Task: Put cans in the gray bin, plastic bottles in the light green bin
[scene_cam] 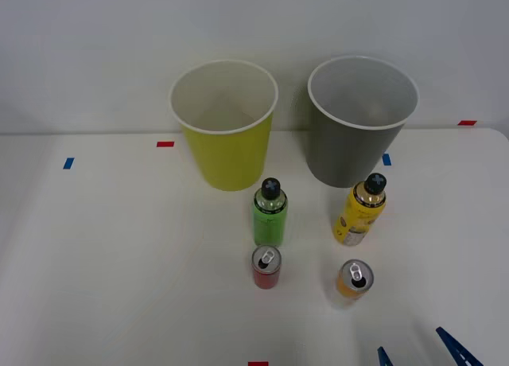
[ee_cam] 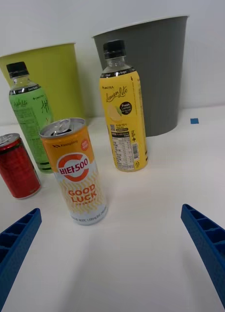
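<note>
Four drinks stand upright on the white table. The orange can is nearest my right gripper, which is open, holds nothing and sits just short of it near the front edge. The red can stands to the orange can's left. Behind the cans are the green bottle and the yellow bottle, both black-capped. Further back stand the light green bin and, to its right, the gray bin, both showing pale insides with nothing in them.
Small red tape marks and blue tape marks dot the table. A pale wall rises right behind the bins. The table's left half is bare.
</note>
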`<state>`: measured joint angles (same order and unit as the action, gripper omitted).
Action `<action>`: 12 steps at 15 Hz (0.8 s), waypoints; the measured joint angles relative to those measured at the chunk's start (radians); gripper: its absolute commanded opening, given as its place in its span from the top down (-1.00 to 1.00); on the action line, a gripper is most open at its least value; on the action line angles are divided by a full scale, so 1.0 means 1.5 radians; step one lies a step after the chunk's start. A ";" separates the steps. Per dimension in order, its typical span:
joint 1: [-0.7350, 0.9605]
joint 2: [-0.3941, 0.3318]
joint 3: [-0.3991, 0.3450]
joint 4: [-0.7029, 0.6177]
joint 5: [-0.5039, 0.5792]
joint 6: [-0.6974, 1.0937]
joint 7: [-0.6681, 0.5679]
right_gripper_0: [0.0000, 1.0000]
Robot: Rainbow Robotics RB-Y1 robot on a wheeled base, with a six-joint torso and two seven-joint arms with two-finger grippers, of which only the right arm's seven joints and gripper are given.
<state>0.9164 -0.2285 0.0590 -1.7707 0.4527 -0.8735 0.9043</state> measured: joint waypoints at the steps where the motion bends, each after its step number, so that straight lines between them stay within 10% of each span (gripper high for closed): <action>1: -0.002 -0.006 0.008 -0.003 -0.007 -0.001 0.013 -1.00; 12: -0.052 -0.045 0.096 0.010 -0.130 0.023 0.184 -1.00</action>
<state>0.8380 -0.2966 0.2027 -1.7564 0.2575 -0.8387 1.1802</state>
